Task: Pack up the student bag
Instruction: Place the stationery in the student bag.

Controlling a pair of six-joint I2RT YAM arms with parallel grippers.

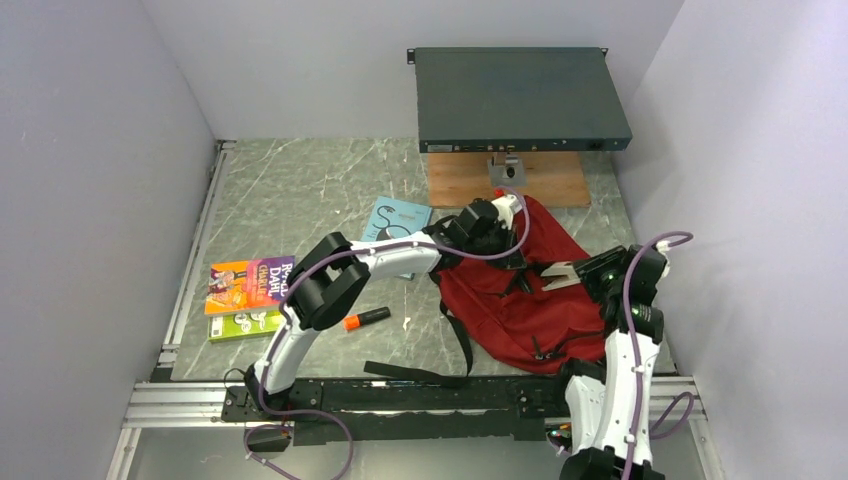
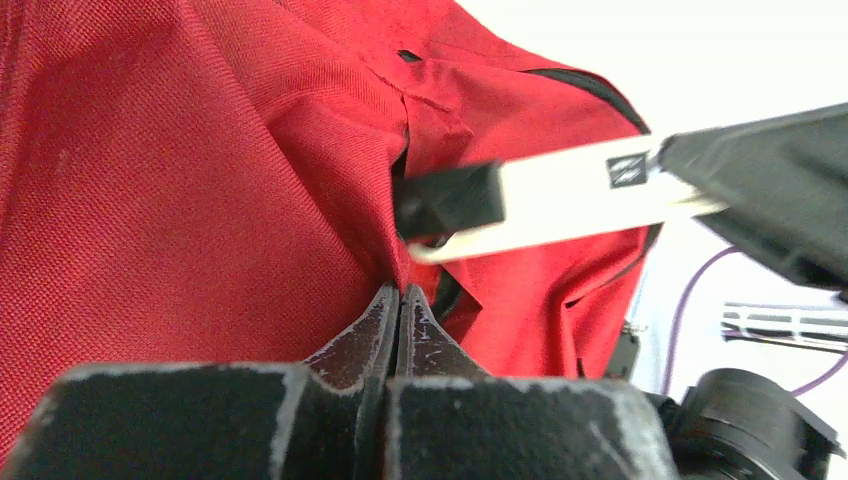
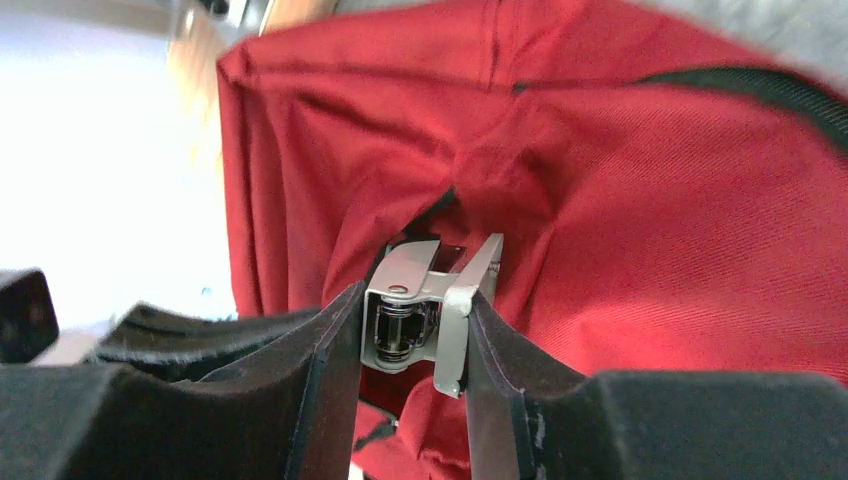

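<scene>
Top view looking down from near edge, both wrist views close, sharing student bag (image 2: 180,200)

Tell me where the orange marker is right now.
In the top view the orange marker lies on the table, left of centre, between the colourful books and the red student bag.

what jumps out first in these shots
The dark red student bag sprawls right of centre on the table, both arms on it. The left tool is pinched shut against its fabric; the right tool clamps a silver metal piece at its opening.
</scene>
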